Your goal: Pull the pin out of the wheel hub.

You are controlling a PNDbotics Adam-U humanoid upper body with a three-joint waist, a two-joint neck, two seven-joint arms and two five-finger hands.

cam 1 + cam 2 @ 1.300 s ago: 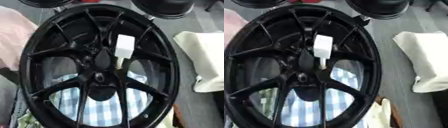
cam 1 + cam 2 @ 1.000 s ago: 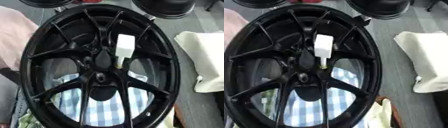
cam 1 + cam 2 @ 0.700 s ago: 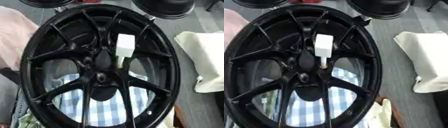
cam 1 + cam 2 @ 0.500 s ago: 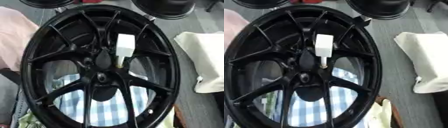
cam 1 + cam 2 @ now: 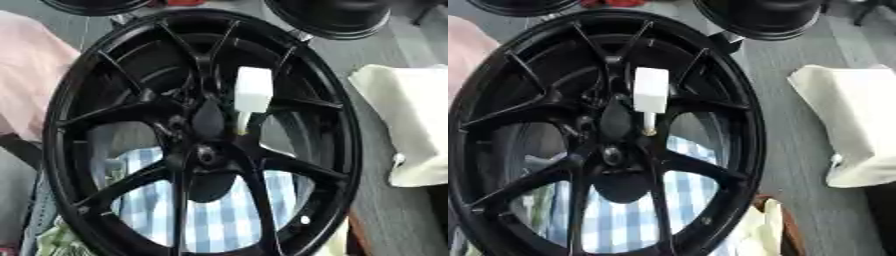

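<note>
A large black spoked wheel hub (image 5: 201, 150) fills most of both views, lying above the grey floor. A white pin (image 5: 252, 95) with a blocky white head and a thin pale shaft stands in the hub just right of its centre, its tip (image 5: 649, 131) down among the spokes. Neither of my hands shows in either view.
A blue-and-white checked cloth (image 5: 219, 210) lies under the hub. A cream cloth (image 5: 407, 125) sits at the right, pink fabric (image 5: 31, 85) at the left. Two black round objects (image 5: 763, 17) stand at the far edge. A brown object (image 5: 785, 225) is at the lower right.
The whole picture has shifted slightly, so the camera moved. The hub has turned slightly, with the pin still in it.
</note>
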